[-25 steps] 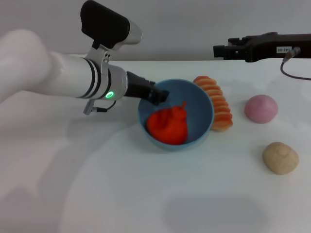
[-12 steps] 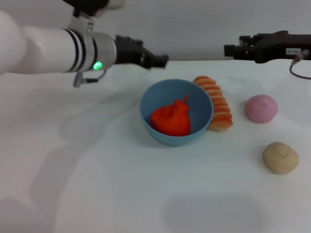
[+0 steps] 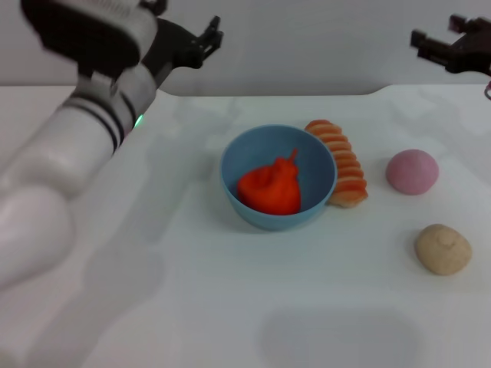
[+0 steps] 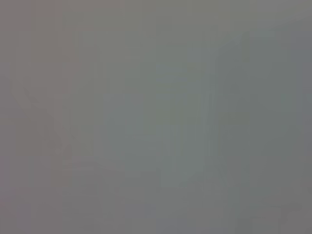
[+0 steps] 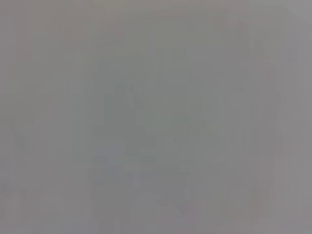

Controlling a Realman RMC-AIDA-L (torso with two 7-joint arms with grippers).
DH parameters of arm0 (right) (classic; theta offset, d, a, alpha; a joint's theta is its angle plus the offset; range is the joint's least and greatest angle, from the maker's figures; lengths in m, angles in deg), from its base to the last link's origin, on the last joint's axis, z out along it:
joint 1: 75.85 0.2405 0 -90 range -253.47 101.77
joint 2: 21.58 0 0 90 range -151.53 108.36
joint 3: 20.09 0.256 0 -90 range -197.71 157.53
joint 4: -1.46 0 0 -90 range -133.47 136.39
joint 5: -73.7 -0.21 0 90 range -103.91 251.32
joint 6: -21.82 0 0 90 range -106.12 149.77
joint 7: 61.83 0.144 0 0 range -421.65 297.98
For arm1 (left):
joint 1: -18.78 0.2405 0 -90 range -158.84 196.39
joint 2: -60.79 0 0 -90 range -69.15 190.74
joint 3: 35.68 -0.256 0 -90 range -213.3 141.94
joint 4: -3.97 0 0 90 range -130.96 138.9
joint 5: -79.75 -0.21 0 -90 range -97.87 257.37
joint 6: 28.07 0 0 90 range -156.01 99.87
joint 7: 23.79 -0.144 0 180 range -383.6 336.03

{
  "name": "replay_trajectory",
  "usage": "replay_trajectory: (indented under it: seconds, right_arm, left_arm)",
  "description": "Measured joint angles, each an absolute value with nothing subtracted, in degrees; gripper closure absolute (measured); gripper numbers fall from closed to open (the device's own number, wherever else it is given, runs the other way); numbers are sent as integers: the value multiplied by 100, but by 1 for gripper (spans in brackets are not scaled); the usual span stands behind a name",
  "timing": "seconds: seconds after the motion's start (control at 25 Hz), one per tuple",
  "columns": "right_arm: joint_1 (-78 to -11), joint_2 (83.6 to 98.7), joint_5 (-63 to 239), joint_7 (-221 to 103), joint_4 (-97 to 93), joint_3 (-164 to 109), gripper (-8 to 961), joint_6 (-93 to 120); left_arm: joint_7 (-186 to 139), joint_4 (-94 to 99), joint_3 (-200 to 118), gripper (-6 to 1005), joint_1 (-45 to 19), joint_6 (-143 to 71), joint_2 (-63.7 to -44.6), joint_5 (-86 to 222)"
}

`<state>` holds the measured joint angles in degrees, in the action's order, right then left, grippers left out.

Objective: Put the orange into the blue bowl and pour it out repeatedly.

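The orange (image 3: 270, 190) lies inside the blue bowl (image 3: 314, 157), slumped toward the bowl's near-left wall with its thin stem pointing up and to the right; I see nothing touching it. The bowl stands upright near the middle of the white table (image 3: 230, 307). Touching the bowl's right rim is a ridged orange-and-cream striped roll (image 3: 342, 163), which curves from behind the bowl round to its right side. Farther right, apart from the roll, sits a pink ball (image 3: 412, 172), and nearer me and slightly farther right, well apart from the bowl, a beige ball (image 3: 443, 249). From the head view I read my left gripper (image 3: 209, 35) as raised high above the far-left part of the table, well clear of the bowl, its dark fingers spread and grasping nothing; the white left arm runs down from it along the left edge of the view. My right gripper (image 3: 441, 38) hangs at the upper right, above and beyond the pink ball, likewise carrying nothing; its fingers appear parted, though only part of it is in view. Both wrist views return only a featureless grey field, so I can tell nothing from them.
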<state>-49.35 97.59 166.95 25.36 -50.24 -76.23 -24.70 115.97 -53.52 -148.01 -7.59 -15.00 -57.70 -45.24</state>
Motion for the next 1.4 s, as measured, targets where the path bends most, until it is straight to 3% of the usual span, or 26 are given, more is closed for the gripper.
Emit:
replay_trajectory:
  seconds: [0.4,0.64,1.4]
  right_arm:
    - [-5086,9777,12043,-2615,-2992,-7623,218,-2396]
    - [-5096,9774,9185,-5034,-1141,-7588,218,-3969]
    - [-5238,9797,8616,-5076,212,-7600,218,-5023]
  left_arm:
    - [13014,-4033,-16279,196,-537,1435,-5776,-4332]
    - [13271,-3766,-16816,196,-190,2446,-5803,-4120]
    - [13331,-3434,-17785,199,245,3030,-5803,-4031]
